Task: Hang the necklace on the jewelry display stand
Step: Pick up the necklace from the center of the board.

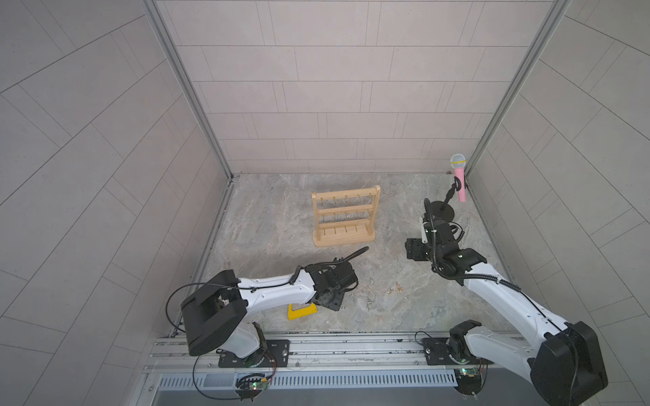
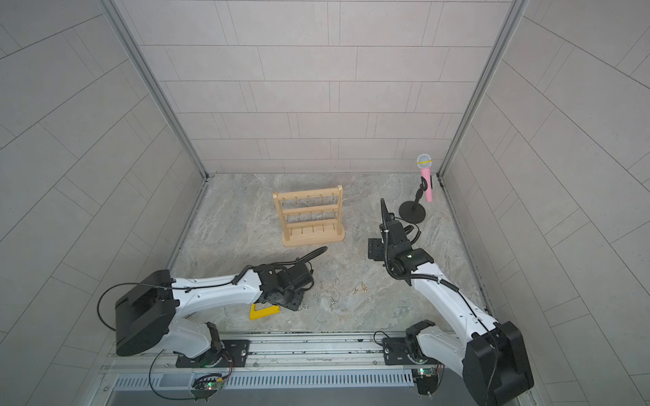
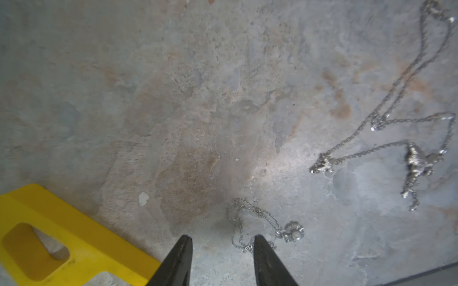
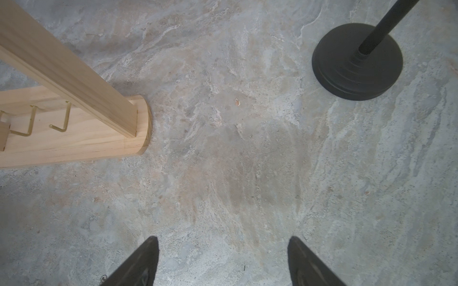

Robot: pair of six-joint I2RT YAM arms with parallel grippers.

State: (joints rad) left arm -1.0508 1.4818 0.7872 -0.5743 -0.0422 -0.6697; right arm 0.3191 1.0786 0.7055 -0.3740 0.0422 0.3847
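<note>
The left pincer (image 3: 223, 250) stands half spread, low over the desk (image 3: 173, 99), its tips straddling a loop of the necklace (image 3: 262, 213) (nothing pinched yet). That fine silver chain looks light, limp and slippery, its small pendant (image 3: 293, 231) the only solid part; a bunched stretch of chain probably gives the surest hold. The right pincer (image 4: 223, 260) is spread wide and empty near the jewelry display stand (image 4: 86, 141), well apart from the necklace.

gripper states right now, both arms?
Left gripper: open, necklace chain lying between the jaws, not clamped.
Right gripper: open wide, holding nothing.
</note>
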